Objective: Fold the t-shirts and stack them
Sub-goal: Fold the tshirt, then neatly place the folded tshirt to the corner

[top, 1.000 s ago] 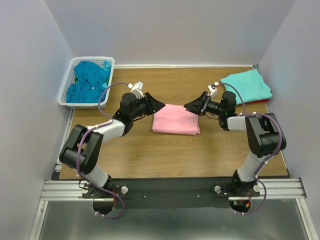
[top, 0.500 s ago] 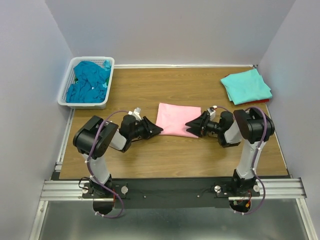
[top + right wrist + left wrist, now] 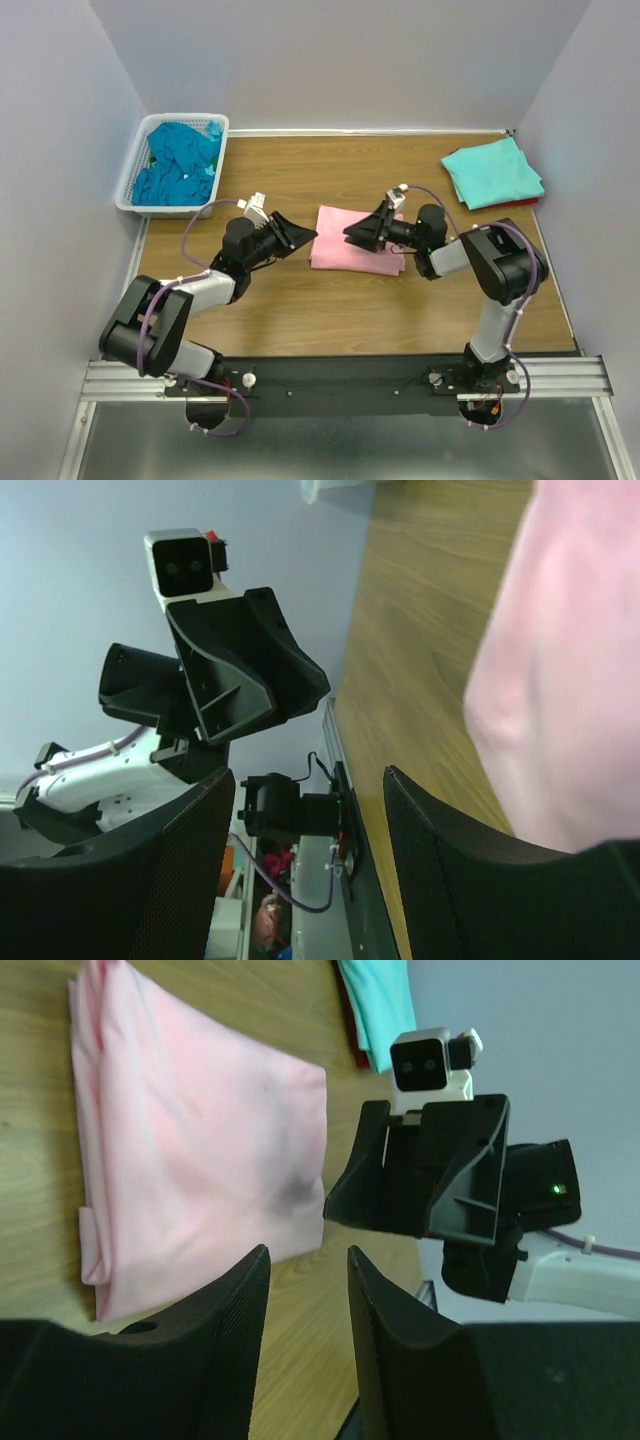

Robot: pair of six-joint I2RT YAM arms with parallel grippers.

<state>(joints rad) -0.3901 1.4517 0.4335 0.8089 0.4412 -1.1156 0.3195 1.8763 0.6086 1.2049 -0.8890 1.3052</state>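
Note:
A folded light pink t-shirt (image 3: pixel 365 245) lies on the table's middle. My left gripper (image 3: pixel 308 235) is open and empty, just left of the shirt's left edge. My right gripper (image 3: pixel 349 233) is open and empty, over the shirt's left part, facing the left gripper. In the left wrist view the pink shirt (image 3: pixel 190 1150) lies ahead of my left gripper (image 3: pixel 307 1260), with the right gripper (image 3: pixel 425 1175) beyond it. In the right wrist view my right gripper (image 3: pixel 305 790) frames the left gripper (image 3: pixel 235 665), with the pink shirt (image 3: pixel 570 680) at the right. A folded aqua t-shirt (image 3: pixel 493 172) lies on a red one (image 3: pixel 518 203) at the far right.
A white lattice basket (image 3: pixel 127 180) at the far left holds crumpled teal-blue t-shirts (image 3: pixel 178 160). Grey walls close in the table on the left, back and right. The arms' black base rail (image 3: pixel 340 375) runs along the near edge.
Both grippers came down from the shirt's far corners to its near edge, then lifted again. The right gripper has swung left over the shirt. The left has moved slightly left.

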